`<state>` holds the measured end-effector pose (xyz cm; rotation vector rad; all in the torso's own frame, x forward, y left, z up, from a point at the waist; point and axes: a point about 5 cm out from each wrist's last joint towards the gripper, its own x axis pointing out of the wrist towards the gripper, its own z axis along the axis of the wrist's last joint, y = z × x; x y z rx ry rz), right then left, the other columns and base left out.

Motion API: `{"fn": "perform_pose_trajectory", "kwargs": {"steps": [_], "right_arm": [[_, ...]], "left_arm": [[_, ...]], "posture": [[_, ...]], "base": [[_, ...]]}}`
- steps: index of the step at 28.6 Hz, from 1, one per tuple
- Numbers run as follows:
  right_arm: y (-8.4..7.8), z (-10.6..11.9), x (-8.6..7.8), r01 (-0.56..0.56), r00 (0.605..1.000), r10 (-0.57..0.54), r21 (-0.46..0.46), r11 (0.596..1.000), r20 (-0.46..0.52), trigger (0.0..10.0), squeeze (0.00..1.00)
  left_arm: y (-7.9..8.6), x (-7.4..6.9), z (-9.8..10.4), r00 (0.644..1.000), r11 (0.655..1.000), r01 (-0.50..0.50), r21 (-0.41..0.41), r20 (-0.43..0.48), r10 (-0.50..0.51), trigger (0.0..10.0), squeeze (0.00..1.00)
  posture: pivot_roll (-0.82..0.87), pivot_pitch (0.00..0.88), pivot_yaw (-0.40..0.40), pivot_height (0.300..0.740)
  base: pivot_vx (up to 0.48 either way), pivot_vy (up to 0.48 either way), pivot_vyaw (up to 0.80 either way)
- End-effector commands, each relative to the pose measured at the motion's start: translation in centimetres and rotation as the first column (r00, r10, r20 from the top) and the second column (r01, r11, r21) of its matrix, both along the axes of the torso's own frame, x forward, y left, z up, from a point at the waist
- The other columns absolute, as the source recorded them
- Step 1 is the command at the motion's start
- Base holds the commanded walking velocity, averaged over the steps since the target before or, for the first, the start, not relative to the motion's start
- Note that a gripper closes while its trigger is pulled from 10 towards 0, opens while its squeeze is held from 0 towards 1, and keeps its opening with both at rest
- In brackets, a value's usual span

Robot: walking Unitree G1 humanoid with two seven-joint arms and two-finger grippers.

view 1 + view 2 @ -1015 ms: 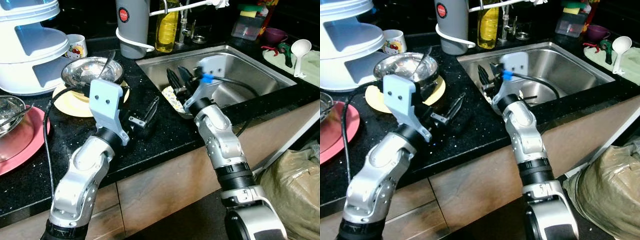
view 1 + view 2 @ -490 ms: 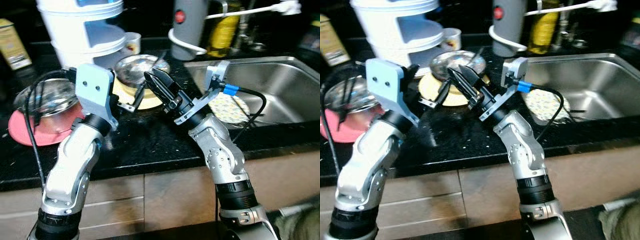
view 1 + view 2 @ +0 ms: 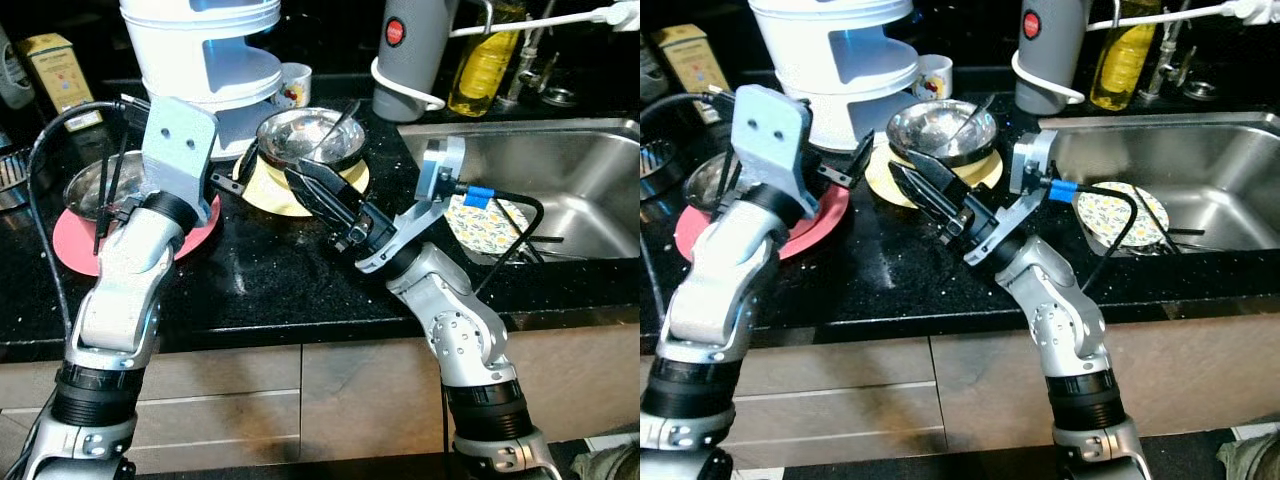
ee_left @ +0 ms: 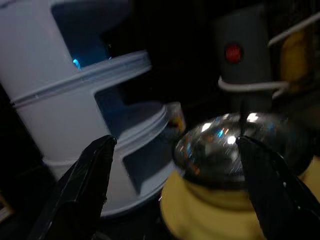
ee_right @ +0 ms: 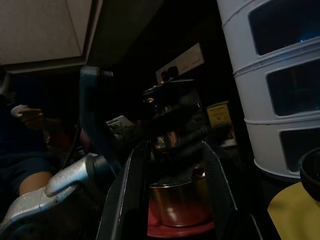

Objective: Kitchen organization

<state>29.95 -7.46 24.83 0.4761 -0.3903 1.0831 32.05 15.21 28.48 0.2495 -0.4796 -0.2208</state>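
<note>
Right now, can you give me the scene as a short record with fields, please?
Surface: black counter
Yellow plate: holds steel bowl with a utensil in it
Pink plate: holds second steel bowl
Sink: patterned plate inside
Left gripper: open, beside the yellow plate
Right gripper: open, over the yellow plate's near edge

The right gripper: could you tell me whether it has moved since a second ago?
Yes. The right gripper has left the sink and swung toward the robot's left, over the counter beside the yellow plate.

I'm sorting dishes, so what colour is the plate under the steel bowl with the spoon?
Pale yellow plate, clearest in the right eye view.
</note>
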Motion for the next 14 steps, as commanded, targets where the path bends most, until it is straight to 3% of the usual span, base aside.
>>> {"fn": "perform_pose_trajectory", "kwargs": {"steps": [1,3,4,7,14], "right_arm": [[-0.4,0.2,-0.3,0.004,1.000,-0.004,0.020,1.000,-0.001,10.0,0.00],[-0.8,0.4,-0.4,-0.014,1.000,0.015,0.061,0.998,-0.018,10.0,0.00],[-1.1,0.9,-0.9,-0.075,0.997,0.078,0.135,0.988,-0.021,10.0,0.00],[-1.3,1.7,-1.6,-0.165,0.986,0.166,0.214,0.963,0.011,10.0,0.00],[-2.2,2.7,-1.3,-0.154,0.987,0.160,0.328,0.932,0.010,10.0,0.00]], "left_arm": [[-0.7,-0.2,0.1,0.999,0.999,0.041,-0.019,0.013,-0.041,10.0,0.00],[-1.3,-0.4,0.1,0.997,0.995,0.082,-0.056,0.021,-0.080,10.0,0.00],[-2.0,-0.9,0.6,0.990,0.983,0.141,-0.120,0.039,-0.138,10.0,0.00],[-2.7,-1.8,1.8,0.972,0.951,0.233,-0.201,0.084,-0.221,10.0,0.00],[-3.4,-2.9,2.4,0.949,0.917,0.312,-0.249,0.119,-0.291,10.0,0.00]], "posture": [[0.10,0.037,-0.026,0.740],[0.09,0.036,-0.027,0.740],[0.10,0.034,-0.028,0.740],[0.11,0.036,-0.030,0.740],[0.11,0.042,-0.029,0.740]], "base": [[0.000,0.000,0.00],[0.000,0.000,0.00],[0.000,0.000,0.00],[0.000,0.000,0.00],[0.000,0.000,0.00]]}}
